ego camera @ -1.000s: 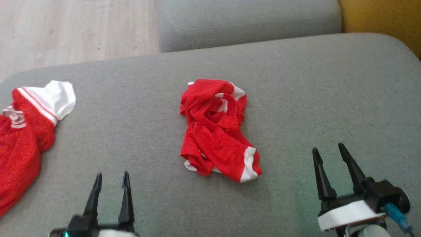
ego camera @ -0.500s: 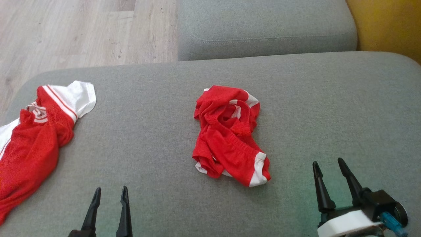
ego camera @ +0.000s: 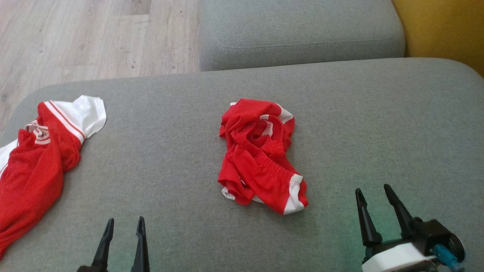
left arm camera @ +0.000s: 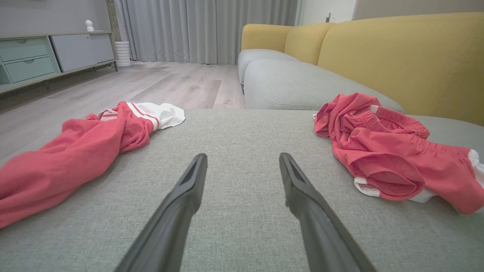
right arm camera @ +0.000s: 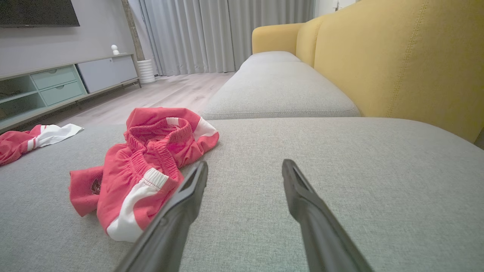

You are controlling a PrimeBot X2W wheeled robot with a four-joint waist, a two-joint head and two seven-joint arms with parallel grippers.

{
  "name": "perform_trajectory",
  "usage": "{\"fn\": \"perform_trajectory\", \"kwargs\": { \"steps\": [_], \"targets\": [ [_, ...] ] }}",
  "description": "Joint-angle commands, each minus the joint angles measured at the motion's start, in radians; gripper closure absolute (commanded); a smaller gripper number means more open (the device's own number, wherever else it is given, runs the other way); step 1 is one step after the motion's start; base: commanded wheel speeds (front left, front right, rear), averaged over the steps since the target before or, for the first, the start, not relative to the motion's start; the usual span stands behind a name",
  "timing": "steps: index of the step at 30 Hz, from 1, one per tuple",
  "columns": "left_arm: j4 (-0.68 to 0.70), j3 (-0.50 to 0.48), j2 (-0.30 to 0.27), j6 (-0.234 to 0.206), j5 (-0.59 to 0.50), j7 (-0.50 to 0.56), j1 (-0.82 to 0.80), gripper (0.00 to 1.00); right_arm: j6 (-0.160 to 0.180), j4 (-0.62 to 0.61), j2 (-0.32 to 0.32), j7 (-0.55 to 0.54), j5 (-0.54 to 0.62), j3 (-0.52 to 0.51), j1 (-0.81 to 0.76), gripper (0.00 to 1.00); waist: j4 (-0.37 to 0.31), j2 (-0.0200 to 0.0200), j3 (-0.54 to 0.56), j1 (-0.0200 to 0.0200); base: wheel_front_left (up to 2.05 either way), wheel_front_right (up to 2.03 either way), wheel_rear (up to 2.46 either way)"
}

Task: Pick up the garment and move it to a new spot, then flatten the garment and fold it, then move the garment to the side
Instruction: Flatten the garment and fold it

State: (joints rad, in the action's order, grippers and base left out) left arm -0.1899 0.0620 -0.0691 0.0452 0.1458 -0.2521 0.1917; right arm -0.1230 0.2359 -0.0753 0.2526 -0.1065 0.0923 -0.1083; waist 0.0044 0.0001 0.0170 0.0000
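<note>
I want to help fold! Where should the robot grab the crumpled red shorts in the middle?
Probably the white-trimmed leg hem of the crumpled red mesh shorts, coming from the near right with the open right gripper: that corner sticks out loose from the heap, closest to it.

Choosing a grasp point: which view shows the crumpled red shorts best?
Head view: the red shorts lie whole and unobstructed, seen from above. The left wrist view sees them low and side-on, cut by the frame's right edge; in the right wrist view a finger overlaps one edge.

Parted fingers (left arm camera: 187, 196) near crumpled garment (left arm camera: 378, 151)
</note>
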Motion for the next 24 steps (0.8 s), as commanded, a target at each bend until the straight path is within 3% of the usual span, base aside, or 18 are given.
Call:
{"fn": "perform_trajectory", "kwargs": {
  "steps": [1, 6, 11, 17, 24],
  "targets": [
    [0.024, -0.041, 0.009, 0.006, -0.013, -0.01, -0.035, 0.0, -0.008, -0.024, -0.005, 0.009, -0.011, 0.025, 0.036, 0.0, 0.0, -0.0001, 0.0, 0.0, 0.0, 0.0, 0.0],
    [0.02, -0.039, 0.013, 0.02, -0.024, -0.01, -0.044, 0.0, -0.008, -0.018, -0.007, 0.009, -0.014, 0.032, 0.042, 0.0, -0.006, -0.0001, -0.005, 0.0, 0.0, 0.0, 0.0],
    [0.021, 0.023, 0.015, 0.045, -0.047, -0.01, -0.1, 0.0, -0.008, -0.016, -0.009, 0.009, -0.016, 0.045, 0.057, 0.0, -0.023, -0.0001, -0.013, 0.0, 0.0, 0.0, 0.0],
    [0.006, 0.228, 0.016, 0.078, -0.089, 0.022, -0.294, 0.0, -0.008, -0.03, -0.004, 0.009, -0.027, 0.082, 0.086, 0.0, -0.086, -0.0001, -0.033, 0.0, 0.0, 0.0, 0.0],
    [-0.078, 0.528, 0.013, 0.085, -0.027, 0.259, -0.565, 0.0, -0.008, -0.05, 0.008, 0.009, -0.046, 0.138, 0.131, 0.0, -0.19, -0.0001, -0.084, 0.0, 0.0, 0.0, 0.0]
  ]
}}
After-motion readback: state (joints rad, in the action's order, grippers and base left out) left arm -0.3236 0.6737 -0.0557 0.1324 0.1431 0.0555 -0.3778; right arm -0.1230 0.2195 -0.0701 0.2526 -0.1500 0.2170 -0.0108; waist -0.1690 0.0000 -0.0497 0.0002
